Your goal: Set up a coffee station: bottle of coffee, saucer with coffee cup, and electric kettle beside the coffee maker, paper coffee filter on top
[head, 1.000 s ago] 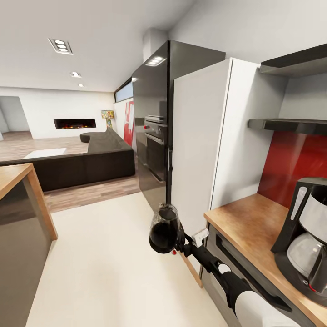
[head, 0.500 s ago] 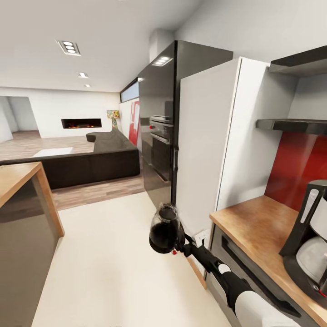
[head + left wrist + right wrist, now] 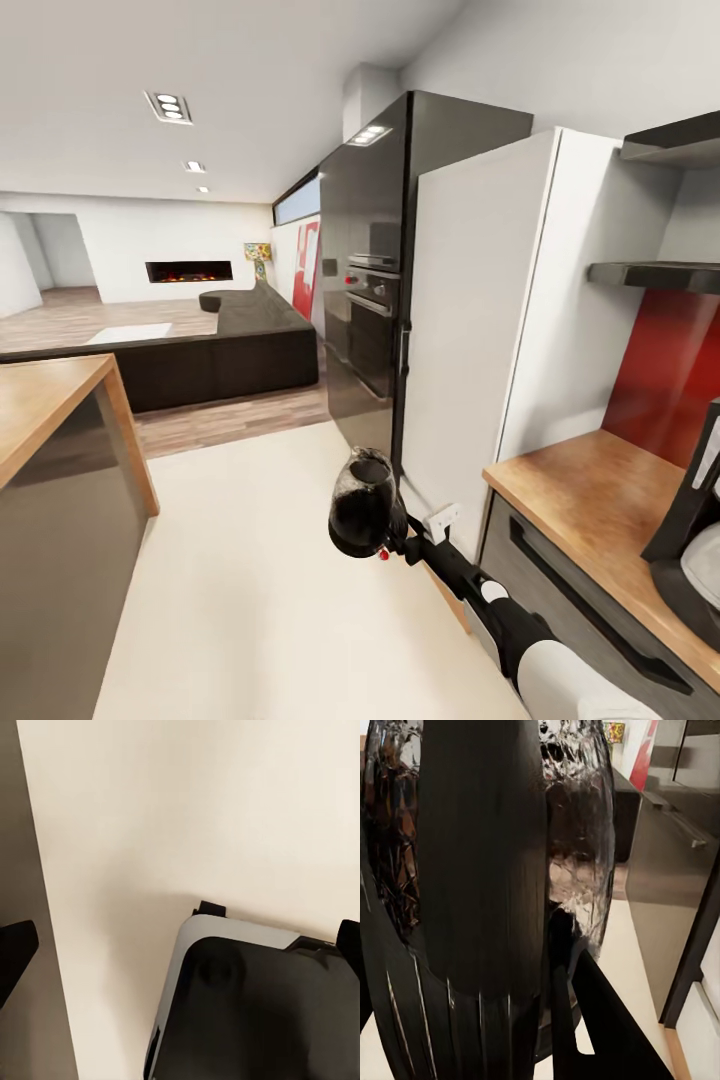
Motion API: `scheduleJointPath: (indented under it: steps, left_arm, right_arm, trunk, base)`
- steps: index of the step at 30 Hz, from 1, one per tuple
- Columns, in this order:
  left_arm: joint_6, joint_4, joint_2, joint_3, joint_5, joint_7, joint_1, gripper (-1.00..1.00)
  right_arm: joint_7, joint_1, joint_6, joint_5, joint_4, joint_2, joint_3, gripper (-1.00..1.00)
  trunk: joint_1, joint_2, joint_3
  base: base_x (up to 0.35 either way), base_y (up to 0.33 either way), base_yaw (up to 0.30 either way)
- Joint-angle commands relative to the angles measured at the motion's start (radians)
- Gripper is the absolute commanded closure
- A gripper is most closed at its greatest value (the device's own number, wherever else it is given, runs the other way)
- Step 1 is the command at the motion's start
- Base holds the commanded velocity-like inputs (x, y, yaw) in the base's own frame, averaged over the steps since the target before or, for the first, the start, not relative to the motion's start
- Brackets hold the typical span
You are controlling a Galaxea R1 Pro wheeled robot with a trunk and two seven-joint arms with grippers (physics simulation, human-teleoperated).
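Carrying the Kettle Past the Fridge

Running along the right wall, the desk [image 3: 580, 500] ends beside a tall white cabinet [image 3: 480, 330] and a black fridge [image 3: 365, 290]. Two black shelves [image 3: 655, 275] hang above the desk's far end, and the coffee maker [image 3: 695, 560] stands near its front edge. Out over the pale floor [image 3: 250, 600], the right fingers [image 3: 400, 545] are clenched on the kettle's [image 3: 362, 505] black handle, holding it upright, well clear of the desk. The left fingers [image 3: 15, 952] are released.
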Motion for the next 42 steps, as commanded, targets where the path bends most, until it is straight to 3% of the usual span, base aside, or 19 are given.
scheduleJointPath:
  steps: [1, 22, 28, 33, 42]
  left_arm:
    - [-0.003, 0.001, 0.000, 0.002, 0.006, 0.000, 0.000, -1.00]
    - [-0.003, 0.001, 0.000, 0.000, 0.006, -0.001, 0.000, -1.00]
    - [-0.002, 0.001, 0.000, 0.000, 0.005, -0.001, -0.001, -1.00]
    - [-0.002, 0.002, 0.001, -0.001, 0.004, -0.003, -0.002, -1.00]
    - [0.000, 0.002, 0.003, -0.004, -0.002, -0.004, -0.002, -1.00]
  right_arm:
    - [-0.001, -0.001, -0.004, 0.003, 0.000, 0.000, -0.004, 1.00]
    - [-0.001, 0.000, -0.004, 0.004, 0.001, -0.001, -0.005, 1.00]
    - [-0.002, -0.001, -0.003, 0.002, -0.028, -0.030, -0.012, 1.00]
    - [-0.004, -0.001, -0.002, -0.002, -0.124, -0.055, -0.013, 1.00]
    - [-0.002, 0.000, 0.000, 0.000, -0.140, -0.056, -0.009, 1.00]
  trunk:
    - [0.000, -0.001, 0.000]
    - [0.000, -0.001, 0.000]
    - [0.000, -0.001, 0.000]
    - [0.000, -0.001, 0.000]
    - [0.000, -0.001, 0.000]
  base:
    - [-0.002, 0.029, 0.000]
    - [0.000, 0.081, 0.000]
    - [0.000, 0.000, 0.000]
    - [0.000, 0.000, 0.000]
    - [0.000, 0.000, -0.007]
